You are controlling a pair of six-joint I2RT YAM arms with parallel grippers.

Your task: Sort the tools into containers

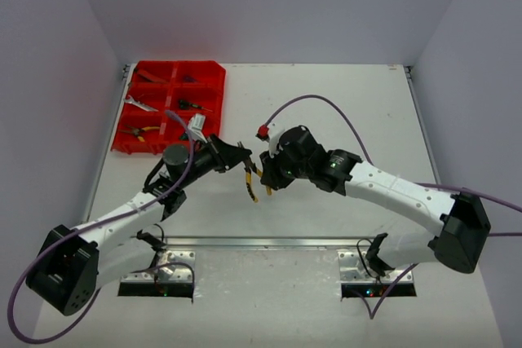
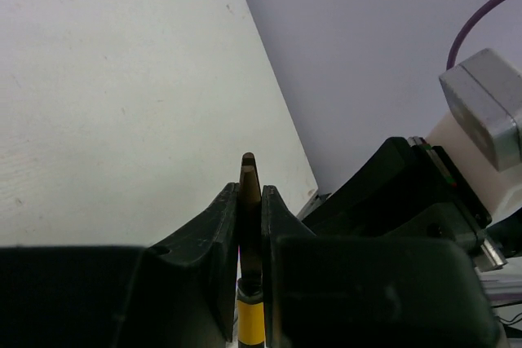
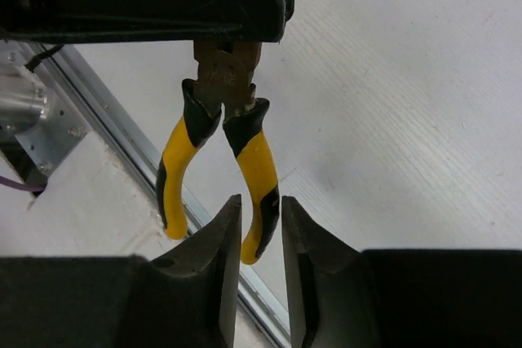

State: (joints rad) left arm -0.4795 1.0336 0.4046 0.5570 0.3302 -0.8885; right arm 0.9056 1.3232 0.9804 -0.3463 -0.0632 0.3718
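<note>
Left wrist: left gripper [image 2: 249,209] clamped on pliers [image 2: 248,173] nose — stiff, heavy, slick steel I'd guess; right gripper [image 3: 261,226] straddles a handle [image 3: 259,169] — grip unclear.

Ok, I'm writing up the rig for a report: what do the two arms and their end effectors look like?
The left arm and right arm have white links and black joint housings; a purple cable runs along each. The left end effector and right end effector are black, each with two thick tapered fingers.
</note>
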